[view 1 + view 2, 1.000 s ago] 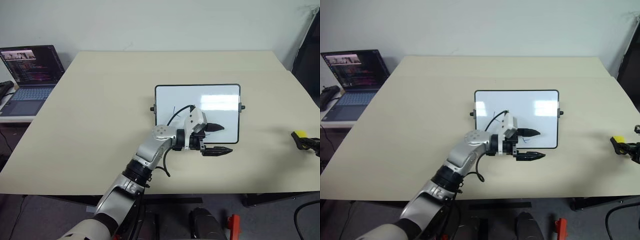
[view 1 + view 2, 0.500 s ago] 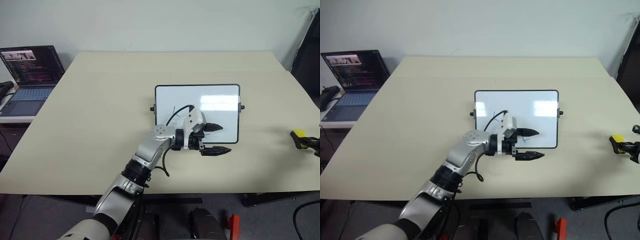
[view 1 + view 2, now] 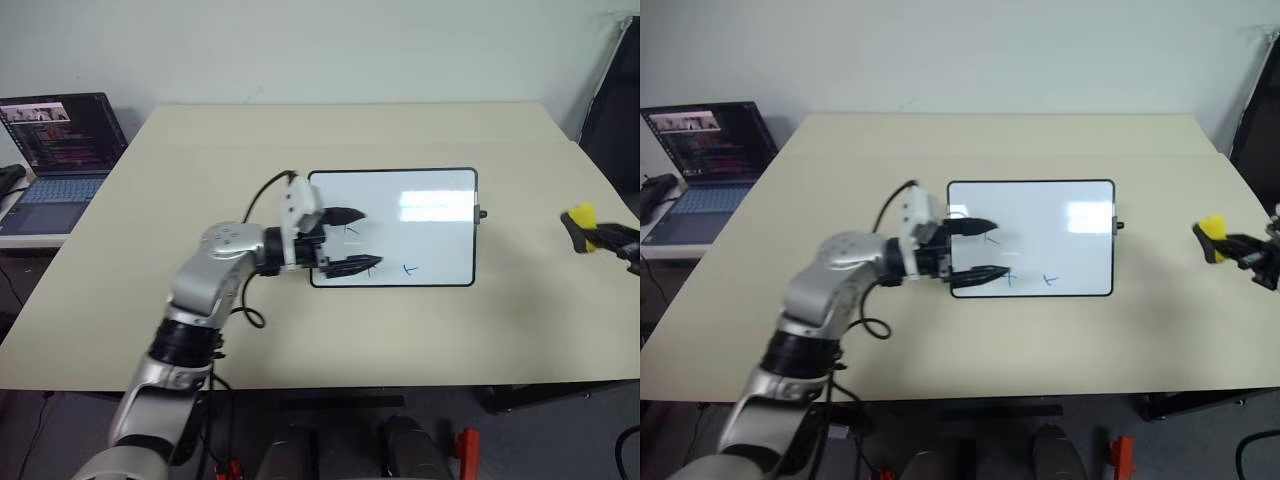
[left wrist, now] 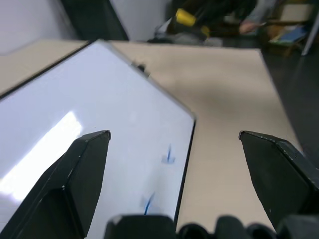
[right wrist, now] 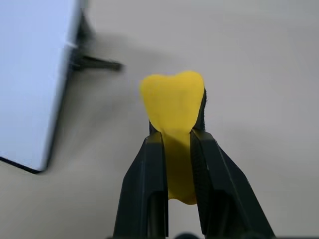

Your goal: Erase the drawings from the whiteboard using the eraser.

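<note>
Eraser (image 5: 172, 107) sits pinched in our right gripper (image 5: 172, 144), off the whiteboard's (image 3: 1060, 240) right edge above the table (image 3: 840, 160). We judge it light, slightly squashy; the side grip suits. Left gripper (image 3: 973, 250) hangs spread wide and empty over the board's left end. Drawings (image 3: 1048, 281) remain. No containers.

Whiteboard (image 3: 430, 190) tilted up, blue drawings (image 3: 409, 268); yellow eraser (image 5: 172, 102) pinched.
</note>
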Available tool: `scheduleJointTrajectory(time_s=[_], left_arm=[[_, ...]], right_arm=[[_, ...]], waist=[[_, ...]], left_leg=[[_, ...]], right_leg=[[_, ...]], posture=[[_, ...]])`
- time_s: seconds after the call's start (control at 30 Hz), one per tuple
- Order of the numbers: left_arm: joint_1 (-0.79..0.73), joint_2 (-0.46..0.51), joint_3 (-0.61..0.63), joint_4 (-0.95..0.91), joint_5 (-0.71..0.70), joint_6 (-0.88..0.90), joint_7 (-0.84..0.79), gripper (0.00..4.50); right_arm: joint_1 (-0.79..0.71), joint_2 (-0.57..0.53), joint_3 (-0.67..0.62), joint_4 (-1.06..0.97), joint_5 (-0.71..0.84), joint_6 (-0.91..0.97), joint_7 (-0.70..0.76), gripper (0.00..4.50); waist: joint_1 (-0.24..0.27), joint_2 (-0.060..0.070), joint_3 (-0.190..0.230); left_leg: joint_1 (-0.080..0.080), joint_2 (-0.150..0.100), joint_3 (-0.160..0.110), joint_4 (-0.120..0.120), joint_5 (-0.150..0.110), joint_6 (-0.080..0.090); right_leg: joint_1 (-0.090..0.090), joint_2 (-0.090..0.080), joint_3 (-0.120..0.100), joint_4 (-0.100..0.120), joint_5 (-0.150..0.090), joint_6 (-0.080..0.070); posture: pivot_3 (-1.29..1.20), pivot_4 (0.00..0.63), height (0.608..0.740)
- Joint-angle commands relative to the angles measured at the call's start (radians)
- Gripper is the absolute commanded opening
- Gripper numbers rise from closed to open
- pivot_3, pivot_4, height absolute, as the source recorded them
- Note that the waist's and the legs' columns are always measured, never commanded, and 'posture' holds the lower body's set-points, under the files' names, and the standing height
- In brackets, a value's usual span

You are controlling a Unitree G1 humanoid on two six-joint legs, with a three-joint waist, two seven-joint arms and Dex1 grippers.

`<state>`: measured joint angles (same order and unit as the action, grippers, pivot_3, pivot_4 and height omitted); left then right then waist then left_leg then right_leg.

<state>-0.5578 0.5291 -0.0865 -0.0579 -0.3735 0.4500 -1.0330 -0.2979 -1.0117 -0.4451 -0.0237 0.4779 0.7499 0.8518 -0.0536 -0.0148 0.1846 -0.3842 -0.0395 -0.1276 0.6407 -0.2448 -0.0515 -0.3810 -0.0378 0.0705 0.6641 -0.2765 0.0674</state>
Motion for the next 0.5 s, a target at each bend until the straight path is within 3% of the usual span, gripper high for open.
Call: scheduleJointTrajectory(time_s=[0.03, 0.23, 0.5], left_arm=[[0.047, 0.060, 0.062, -0.053, 0.013, -0.029, 0.018, 4.50], [0.169, 0.134, 0.105, -0.038, 0.076, -0.140, 0.058, 4.50], [0.210, 0.116, 0.086, -0.099, 0.061, -0.129, 0.080, 4.50]], right_arm=[[-0.052, 0.014, 0.029, -0.142, 0.047, 0.045, -0.038, 0.31], [-0.213, 0.074, 0.188, -0.277, 0.084, 0.096, -0.072, 0.22], [-0.362, 0.215, 0.496, -0.332, -0.034, 0.064, -0.122, 0.01]], waist=[[0.005, -0.001, 0.000], [0.012, 0.000, 0.001], [0.023, -0.001, 0.001]], left_leg=[[0.000, 0.000, 0.000, 0.001, 0.000, 0.000], [-0.001, 0.000, -0.001, 0.000, 0.000, 0.000], [-0.012, -0.001, -0.005, 0.003, 0.000, 0.000]], right_leg=[[0.000, 0.000, 0.000, 0.000, 0.000, 0.000], [-0.001, -0.001, -0.001, -0.001, 0.000, 0.000], [-0.009, -0.002, -0.004, -0.001, 0.000, 0.000]], posture=[[0.00, 0.150, 0.740], [0.00, 0.150, 0.740], [0.00, 0.150, 0.740]])
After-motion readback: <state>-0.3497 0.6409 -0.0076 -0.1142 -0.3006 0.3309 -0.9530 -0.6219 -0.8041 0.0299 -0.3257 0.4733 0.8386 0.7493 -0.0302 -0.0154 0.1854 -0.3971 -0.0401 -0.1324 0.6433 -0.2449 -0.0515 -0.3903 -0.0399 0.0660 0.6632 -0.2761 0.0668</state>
